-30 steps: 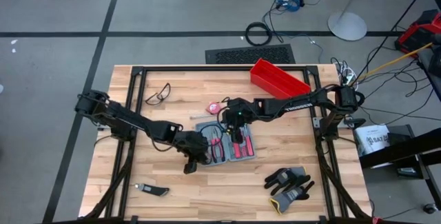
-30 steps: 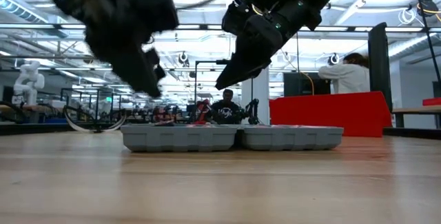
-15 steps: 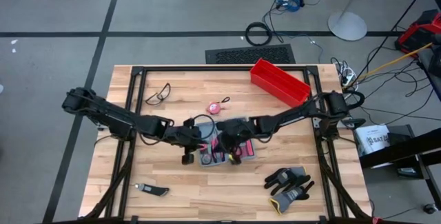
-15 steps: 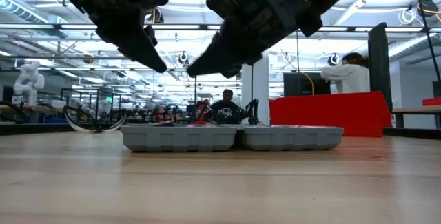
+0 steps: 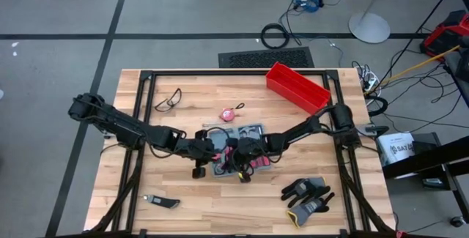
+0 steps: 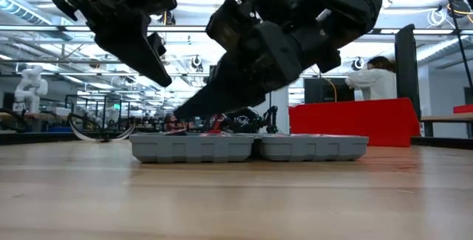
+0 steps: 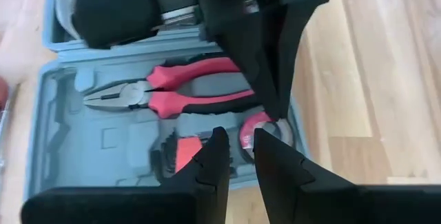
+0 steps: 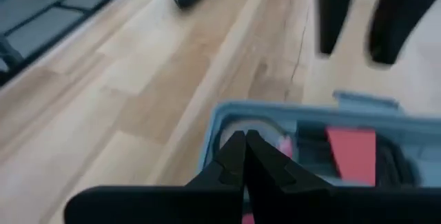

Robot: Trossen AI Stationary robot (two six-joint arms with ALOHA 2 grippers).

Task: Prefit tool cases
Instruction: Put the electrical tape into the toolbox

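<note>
tool case [image 5: 242,152]: lies open and flat at the middle of the surface [image 5: 183,209], both halves up, so its slots can be reached.
contents: red-handled pliers [image 7: 189,93] sit in their moulded slot.
right hand [image 8: 244,156]: clenched on nothing, tips over the case's near corner, probably to press something down.
left hand [image 7: 238,155]: fingers slightly parted, grasping nothing, hovers just left of it.
red bin [image 5: 297,86]: far right, well apart.

Two dark, matte-black jointed arms, chunky at the wrists. The left gripper [image 7: 236,156] and right gripper [image 8: 243,154] each carry slim black fingers, stepped along their inner edges.
</note>
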